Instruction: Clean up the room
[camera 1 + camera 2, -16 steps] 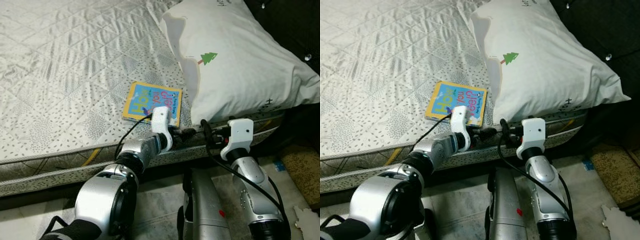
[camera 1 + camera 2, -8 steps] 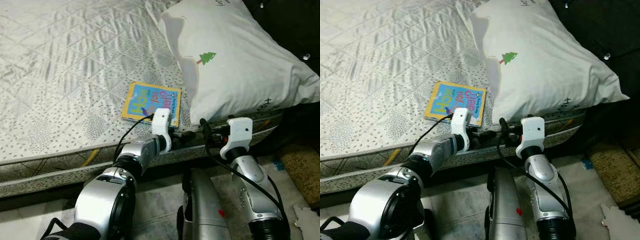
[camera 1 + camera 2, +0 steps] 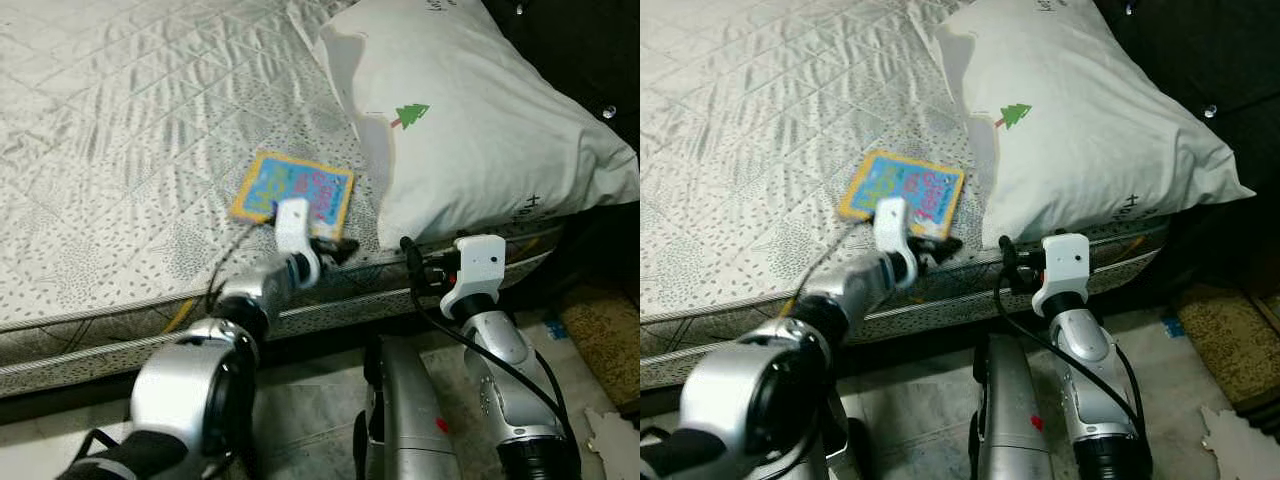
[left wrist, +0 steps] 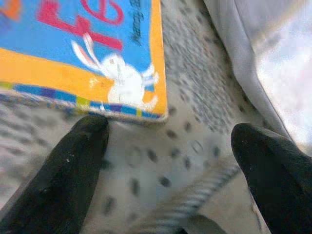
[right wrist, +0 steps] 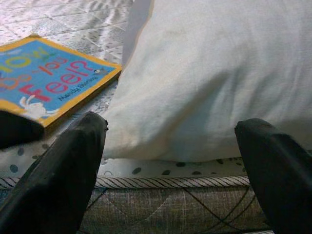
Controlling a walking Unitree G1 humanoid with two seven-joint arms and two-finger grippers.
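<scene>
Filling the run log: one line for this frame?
left gripper: jaws open, at near edge of book | book: flat on bed beside pillow | right gripper: jaws open, facing pillow, idle

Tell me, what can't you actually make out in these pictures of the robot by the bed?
- Book: its near edge is covered by the left gripper in the eye views; the title is too small there, cropped in the left wrist view.
- Pillow: its printed words are cut off by the frame's top edge.
- Floor patch at the right: cut by the frame's edge, too unclear to identify.
</scene>
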